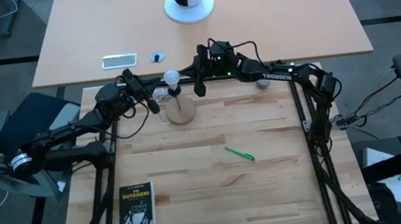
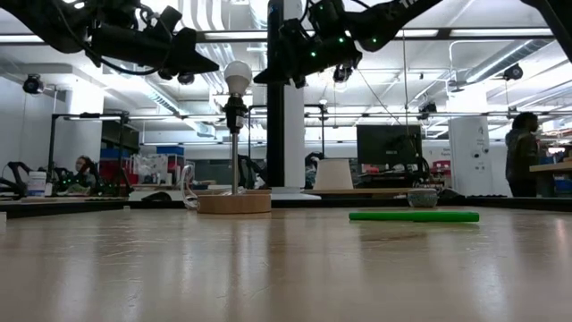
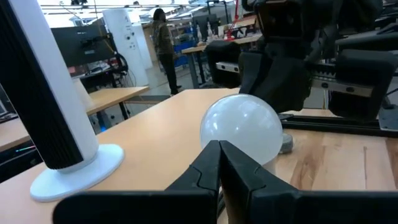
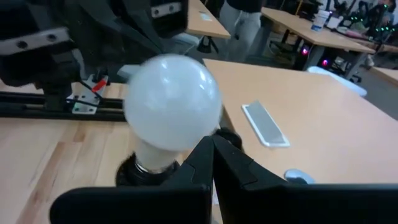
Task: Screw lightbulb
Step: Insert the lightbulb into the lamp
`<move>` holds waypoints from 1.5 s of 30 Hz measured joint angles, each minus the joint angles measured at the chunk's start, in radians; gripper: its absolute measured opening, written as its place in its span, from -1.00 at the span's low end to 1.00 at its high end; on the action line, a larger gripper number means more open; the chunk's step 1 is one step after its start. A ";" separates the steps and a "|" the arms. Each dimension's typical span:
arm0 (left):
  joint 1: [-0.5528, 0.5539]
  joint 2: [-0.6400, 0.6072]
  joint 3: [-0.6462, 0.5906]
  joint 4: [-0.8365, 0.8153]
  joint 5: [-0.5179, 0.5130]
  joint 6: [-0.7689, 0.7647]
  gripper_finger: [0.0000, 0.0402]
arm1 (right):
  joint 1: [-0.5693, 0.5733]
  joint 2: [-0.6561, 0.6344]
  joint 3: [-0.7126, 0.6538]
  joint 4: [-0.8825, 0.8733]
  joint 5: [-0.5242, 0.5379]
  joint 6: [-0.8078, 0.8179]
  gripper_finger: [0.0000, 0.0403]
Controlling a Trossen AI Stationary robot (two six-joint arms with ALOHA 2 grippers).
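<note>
Up in the top middle of the high view, both my arms meet over the little lamp stand, and the lightbulb (image 1: 172, 77) sits right between them, perched on top of the thin post that rises from the round wooden base (image 1: 180, 113). From the low view the bulb (image 2: 237, 77) stands upright in its dark socket (image 2: 235, 111), high above the worktop (image 2: 286, 268), and it looks seated rather than loose, though how far the thread has gone in I cannot tell.

My left claw (image 1: 156, 106) comes in from the left of the frame, fingers pressed together, tips just beside the globe; its wrist view shows the closed tips (image 3: 219, 163) pointing straight at the white glass (image 3: 241, 132). My right claw (image 1: 200, 89) comes in from the right, also pinched together on nothing, its tips (image 4: 212, 163) close under the bulb (image 4: 172, 102) near the socket. Neither one holds anything.

So, as I judge it, we're either at the very start of the turning or just checking a bulb already in place. Next move calls for parting one claw wide enough to take the globe, closing gently on the glass, then twisting about the post's axis. Slippery, round, fragile: a light grip, and the base may need steadying by the other claw.

Elsewhere: a green pen (image 1: 239, 153) mid-worktop, a book (image 1: 136, 211) at lower left, both well apart from the action.
</note>
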 joint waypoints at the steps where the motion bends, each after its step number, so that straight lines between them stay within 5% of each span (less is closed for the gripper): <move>1: 0.000 0.000 0.000 0.000 0.001 0.000 -1.00 | 0.003 0.000 0.001 0.000 -0.001 -0.003 -1.00; 26: 0.001 0.033 0.000 0.009 0.038 0.000 -1.00 | 0.036 -0.008 0.001 -0.032 0.002 -0.035 -1.00; 32: 0.000 0.028 0.000 -0.007 -0.018 -0.012 -1.00 | 0.038 -0.017 0.001 -0.045 -0.001 -0.027 -1.00; 39: -0.001 -0.004 0.000 -0.055 -0.017 -0.034 -1.00 | 0.036 -0.032 0.001 -0.089 0.110 -0.041 -1.00; 45: -0.001 -0.005 0.000 -0.036 0.121 -0.037 -1.00 | 0.035 -0.032 0.001 -0.070 0.113 -0.059 -1.00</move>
